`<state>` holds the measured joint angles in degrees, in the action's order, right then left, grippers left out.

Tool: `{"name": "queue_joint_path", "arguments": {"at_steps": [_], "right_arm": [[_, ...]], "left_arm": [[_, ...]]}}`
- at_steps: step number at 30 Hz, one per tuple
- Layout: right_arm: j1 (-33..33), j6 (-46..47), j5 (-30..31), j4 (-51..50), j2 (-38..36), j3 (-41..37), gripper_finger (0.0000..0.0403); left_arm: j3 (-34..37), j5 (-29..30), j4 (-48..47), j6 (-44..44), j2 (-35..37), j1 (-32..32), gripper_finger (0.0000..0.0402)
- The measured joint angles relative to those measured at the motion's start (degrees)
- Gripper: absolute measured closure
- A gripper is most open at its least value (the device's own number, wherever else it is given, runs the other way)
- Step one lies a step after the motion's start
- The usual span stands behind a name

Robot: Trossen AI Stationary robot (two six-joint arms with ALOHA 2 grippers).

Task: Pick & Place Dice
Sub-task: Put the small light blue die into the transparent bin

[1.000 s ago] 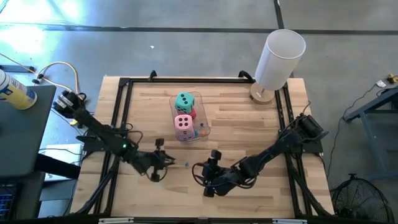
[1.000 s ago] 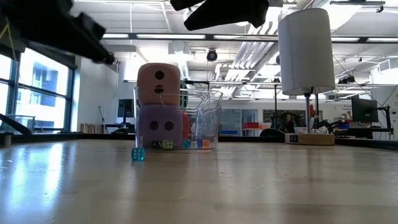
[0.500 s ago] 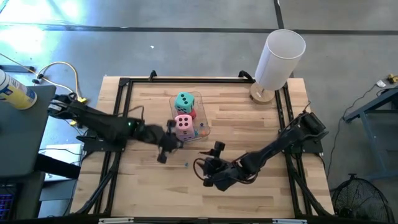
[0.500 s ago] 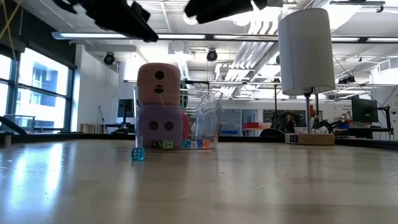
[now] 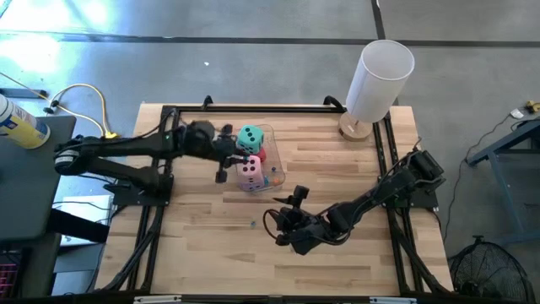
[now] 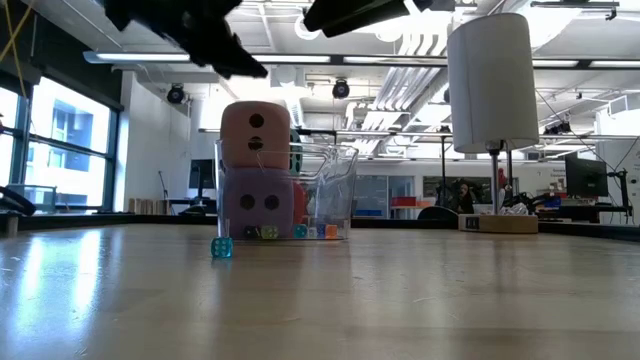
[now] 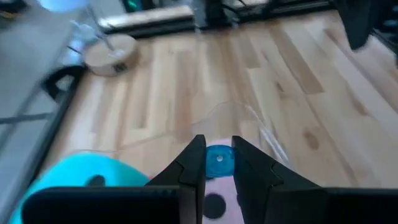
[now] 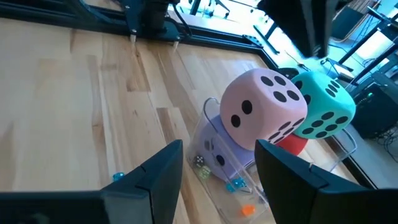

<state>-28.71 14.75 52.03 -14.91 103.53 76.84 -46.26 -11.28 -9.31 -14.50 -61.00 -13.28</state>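
the four big dice sit in a clear box [image 6: 335, 190] in the middle of the desk [image 5: 337, 160]. the pink die [image 5: 248, 169] is on top of the purple die [image 6: 258, 202]. the teal die [image 5: 250, 137] is on top of the red die [image 8: 292, 144], and the two stacks touch side by side. some tiny beads [image 6: 300, 231] lie on the bottom of the box next to the purple die.

the left jaws hang just above the box, over the pink and teal dice. they are almost closed and they pinch a tiny blue bead [image 7: 219, 160] between their tips. in my left wrist view the teal die is right under the jaws on one side and the pink die is right below them. the left arm [image 5: 126, 152] reaches in from the left edge of the desk.

the right jaws are near the box, on the side nearest the pink and purple dice, and they point at them. they are half open and hold nothing. none of the big dice touch them. the right arm [image 5: 380, 194] bends in low from the right side of the desk.

another tiny blue bead [image 6: 221, 248] lies on the bare desk just outside the box, in front of it and to the left of the right jaws.

a tall white tube on a round wood base [image 5: 380, 76] stands at the far right corner of the desk, well apart from both jaws.
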Motion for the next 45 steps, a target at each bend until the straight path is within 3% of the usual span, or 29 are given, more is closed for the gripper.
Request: {"name": "queue_joint_path", "arguments": {"at_steps": [3, 7, 23, 31, 34, 38, 45], "right_arm": [[0.01, 0.26, 0.0, 0.03, 0.0, 0.0, 0.0211], [-0.04, 1.84, -0.61, 0.06, 0.0, 0.0, 0.0211], [-0.15, 2.15, -1.57, 0.14, 0.0, 0.0, 0.0211], [-0.17, 3.73, -2.65, -0.1, 0.0, 0.0, 0.0211], [-0.17, 5.43, -4.31, -0.33, 0.0, 0.0, 0.0211], [-0.2, 6.65, -4.63, -0.93, 0.0, 0.0, 0.0211], [-0.59, 7.53, -4.63, -1.21, 0.0, 0.0, 0.0211]], "left_arm": [[0.02, -4.95, 0.81, -0.72, -1.64, -4.72, 0.0348], [0.02, -4.33, 2.86, 3.6, -2.95, -8.59, 0.0346], [0.02, -3.18, 3.11, 0.86, -5.38, -9.22, 0.0327], [0.04, 0.08, 3.04, 4.36, -9.73, -8.17, 0.0327], [0.04, 5.63, 4.18, 0.83, -9.97, -6.98, 0.0327], [0.02, 12.22, 4.47, 3.31, -9.77, -6.17, 0.0327], [0.02, 13.2, 4.43, 5.44, -9.77, -5.81, 0.0327]]}}
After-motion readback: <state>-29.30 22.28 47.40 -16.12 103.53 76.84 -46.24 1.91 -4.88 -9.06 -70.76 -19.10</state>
